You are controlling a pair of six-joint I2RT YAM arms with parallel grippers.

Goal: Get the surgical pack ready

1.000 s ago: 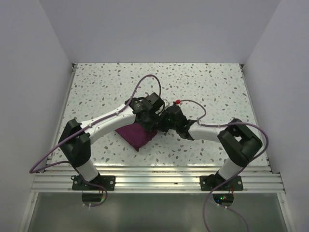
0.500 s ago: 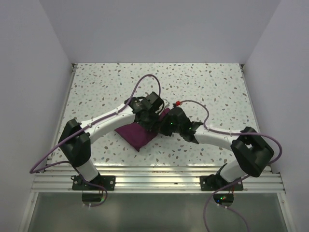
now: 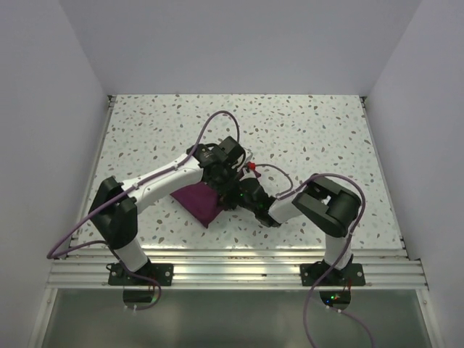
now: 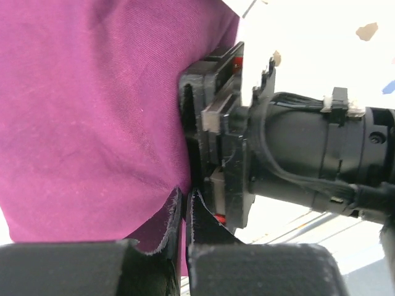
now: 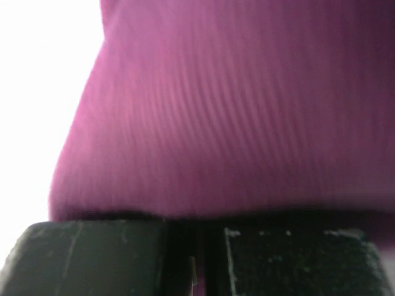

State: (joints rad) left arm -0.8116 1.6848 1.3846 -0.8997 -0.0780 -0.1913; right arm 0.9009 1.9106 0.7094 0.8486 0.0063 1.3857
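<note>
The surgical pack is a folded deep-maroon cloth bundle on the speckled table; the tray, instruments and pads are hidden. My left gripper is over the bundle's middle, near its right edge. In the left wrist view its fingertips are closed on the cloth, where a crease runs up to them. My right gripper presses against the bundle's right edge, just under the left gripper. Its black body shows in the left wrist view. In the right wrist view the blurred cloth fills the frame right above my shut right gripper.
A purple cable loops above the left arm, and a red connector hangs on the right arm's cable. An aluminium rail runs along the near table edge. White walls close in the left, right and back.
My right arm has folded inward, its elbow swinging left, and its gripper has pushed left and down against the bundle's right edge. The left gripper has stayed almost still.
</note>
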